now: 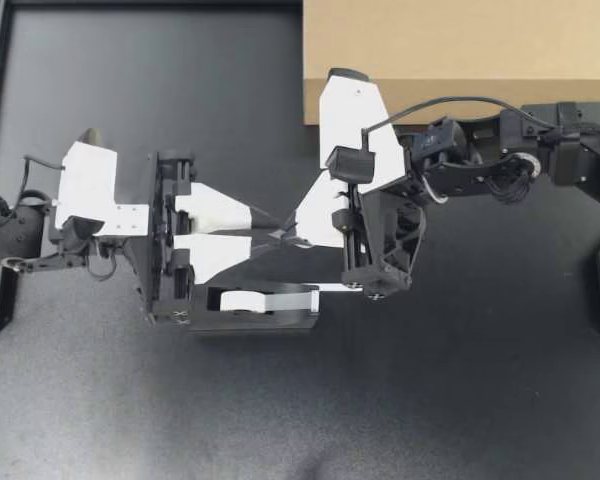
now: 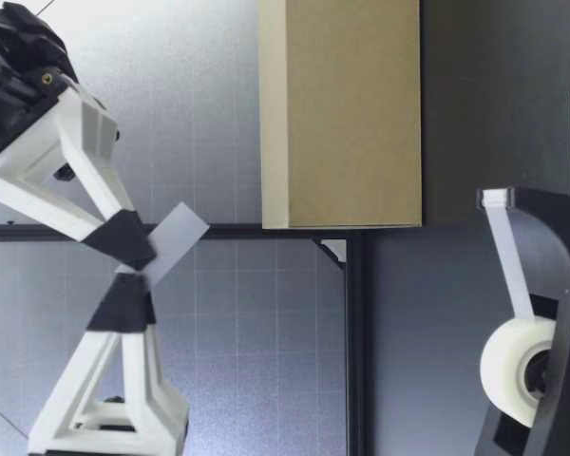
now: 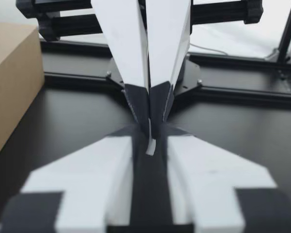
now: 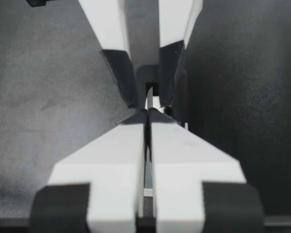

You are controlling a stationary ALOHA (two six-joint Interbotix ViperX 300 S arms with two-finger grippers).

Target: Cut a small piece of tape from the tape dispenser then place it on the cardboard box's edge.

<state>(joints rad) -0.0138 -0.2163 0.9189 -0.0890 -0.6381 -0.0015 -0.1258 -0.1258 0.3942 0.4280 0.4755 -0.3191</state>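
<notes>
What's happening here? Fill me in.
Both grippers meet tip to tip above the table. The right gripper is shut on a cut piece of tape. The left gripper is open, with its fingers on either side of the same piece. The dispenser stands nearby, and the tape is not yet on the box.

My left gripper [image 3: 150, 137] has its fingers apart, with a short piece of tape [image 3: 150, 146] edge-on in the gap between them. My right gripper [image 3: 149, 116] faces it tip to tip and pinches the tape between its black pads. A cardboard box [image 3: 12, 82] stands off to one side on the dark table [image 3: 72, 121].
</notes>
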